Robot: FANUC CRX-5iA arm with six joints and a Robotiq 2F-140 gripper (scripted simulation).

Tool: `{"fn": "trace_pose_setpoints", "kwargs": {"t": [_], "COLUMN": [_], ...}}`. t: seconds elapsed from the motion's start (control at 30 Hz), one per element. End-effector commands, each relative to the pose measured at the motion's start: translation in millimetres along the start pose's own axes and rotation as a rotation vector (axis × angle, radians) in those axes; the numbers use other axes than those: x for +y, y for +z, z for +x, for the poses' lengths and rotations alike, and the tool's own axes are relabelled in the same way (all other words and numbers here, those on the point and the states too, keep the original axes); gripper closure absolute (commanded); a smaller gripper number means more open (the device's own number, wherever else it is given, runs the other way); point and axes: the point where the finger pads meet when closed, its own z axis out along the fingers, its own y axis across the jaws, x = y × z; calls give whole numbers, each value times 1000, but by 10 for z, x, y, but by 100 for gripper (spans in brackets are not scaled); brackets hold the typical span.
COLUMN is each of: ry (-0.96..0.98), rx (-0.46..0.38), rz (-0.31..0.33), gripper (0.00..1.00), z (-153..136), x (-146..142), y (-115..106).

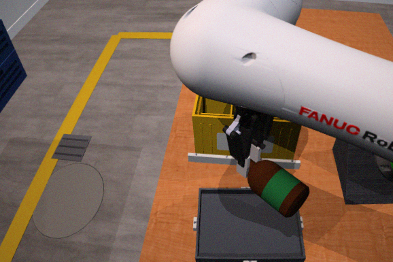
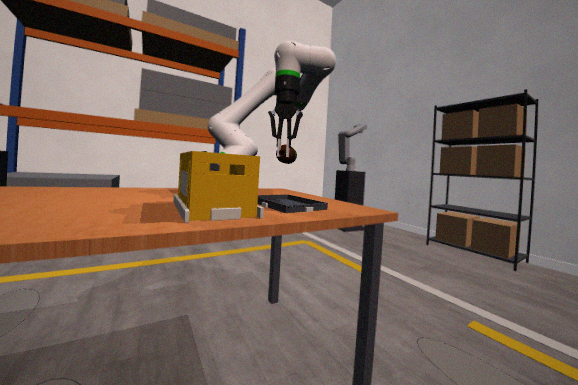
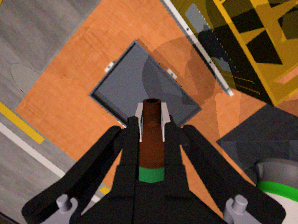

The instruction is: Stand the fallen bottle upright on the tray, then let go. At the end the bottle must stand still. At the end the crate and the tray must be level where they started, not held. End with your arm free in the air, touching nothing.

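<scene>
My gripper [image 1: 249, 162] [image 2: 286, 144] [image 3: 152, 110] is shut on the brown bottle with a green band [image 1: 279, 189] [image 2: 287, 154] [image 3: 151, 145], gripping it near its narrow end. The bottle hangs tilted in the air, with its wide base toward the front right in the top view. It is above the far right corner of the dark grey tray [image 1: 231, 235] [image 2: 292, 203] [image 3: 120, 85], well clear of it. The tray lies flat on the orange table [image 1: 170, 171] [image 2: 100, 221] [image 3: 65, 105]. The yellow crate [image 1: 207, 130] [image 2: 220, 186] [image 3: 250, 45] stands just behind the tray.
White rails [image 1: 211, 158] run along the crate's foot. My dark pedestal [image 1: 360, 177] [image 3: 255, 135] stands to the right of the tray. A second small arm [image 2: 350, 143] and a black shelf with boxes [image 2: 480, 176] stand beyond the table.
</scene>
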Motion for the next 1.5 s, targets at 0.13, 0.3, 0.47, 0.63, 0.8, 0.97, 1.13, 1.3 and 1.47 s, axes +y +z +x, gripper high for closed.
{"fn": "trace_pose_setpoints", "kwargs": {"t": [0.13, 0.3, 0.47, 0.63, 0.8, 0.97, 1.13, 1.3, 1.47], "ry": [0, 0, 0, 0, 0, 2, 32, 99, 163], "rx": [0, 0, 0, 0, 0, 0, 0, 0, 0], "rz": [0, 0, 0, 0, 0, 0, 0, 0, 0], "gripper": [100, 100, 100, 100, 100, 100, 100, 100, 100], "z": [1, 1, 1, 1, 1, 1, 1, 1, 1], "x": [0, 0, 0, 0, 0, 0, 0, 0, 0], "y": [-2, -2, -2, -2, -2, -2, -2, -2, -2]}}
